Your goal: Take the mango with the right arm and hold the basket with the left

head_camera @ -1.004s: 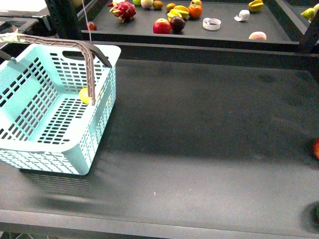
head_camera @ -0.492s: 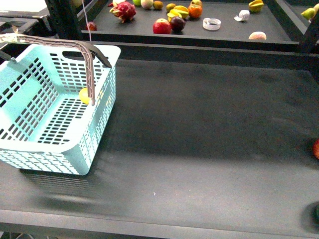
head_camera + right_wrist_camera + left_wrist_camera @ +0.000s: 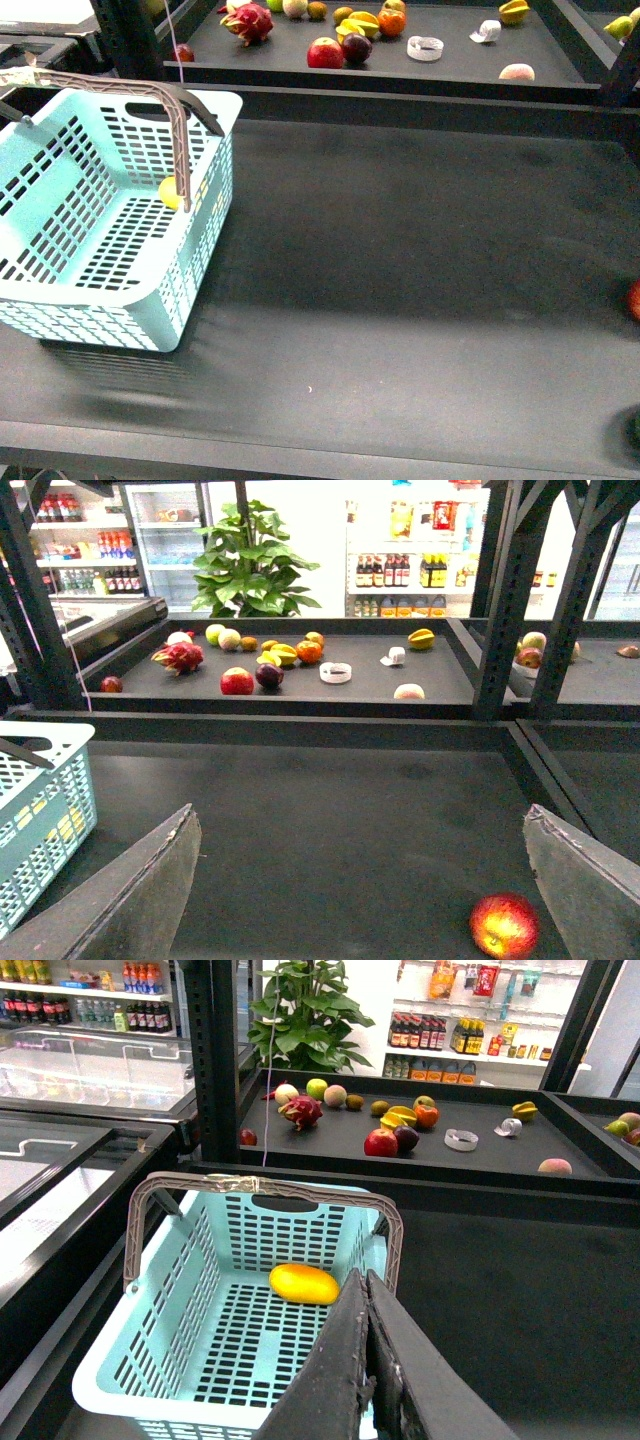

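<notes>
One smooth yellow mango in basket; left fingers closed empty, right fingers spread

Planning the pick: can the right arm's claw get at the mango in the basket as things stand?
Probably yes. The mango lies alone on the floor of the open-topped basket; the right claw is open. Only the raised handles cross above.

Honestly almost nothing moved over the last second. Even the red fruit at the far right edge of the bench in the front view has stayed put, so the same sliver of it shows now.
</notes>
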Controlling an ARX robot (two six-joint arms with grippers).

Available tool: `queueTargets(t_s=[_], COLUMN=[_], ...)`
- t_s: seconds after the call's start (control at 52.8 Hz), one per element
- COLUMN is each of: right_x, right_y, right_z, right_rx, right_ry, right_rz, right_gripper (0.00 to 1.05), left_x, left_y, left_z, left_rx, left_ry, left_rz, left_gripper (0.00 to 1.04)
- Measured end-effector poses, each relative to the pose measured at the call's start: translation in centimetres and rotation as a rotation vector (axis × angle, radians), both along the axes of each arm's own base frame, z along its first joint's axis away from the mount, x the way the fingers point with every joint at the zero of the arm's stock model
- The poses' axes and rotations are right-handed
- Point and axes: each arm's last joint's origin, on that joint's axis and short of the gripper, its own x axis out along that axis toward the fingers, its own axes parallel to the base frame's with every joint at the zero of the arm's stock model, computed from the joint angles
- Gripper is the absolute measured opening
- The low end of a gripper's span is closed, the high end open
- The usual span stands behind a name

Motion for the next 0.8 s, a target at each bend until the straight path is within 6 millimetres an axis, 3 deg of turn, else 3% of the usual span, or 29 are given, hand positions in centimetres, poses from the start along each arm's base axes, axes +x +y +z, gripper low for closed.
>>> queueTargets(t_s=[0.17,0.795], right_x=[0.0,0.0], right_y=[0.0,0.0], right_z=[0.0,0.0], right_rx=[0.000,0.000], right_ry=[0.000,0.000], right_rz=[0.000,0.000], right_gripper=[0.96,0.96], left_x=[-0.4,-2.1], left_y=[-1.2,-1.2], left_z=[0.0,-0.3], left_rx=[0.001,0.001], left_ry=[-0.001,0.005], left_rz=[-0.009,-0.003], left_gripper=[0.02,0.02])
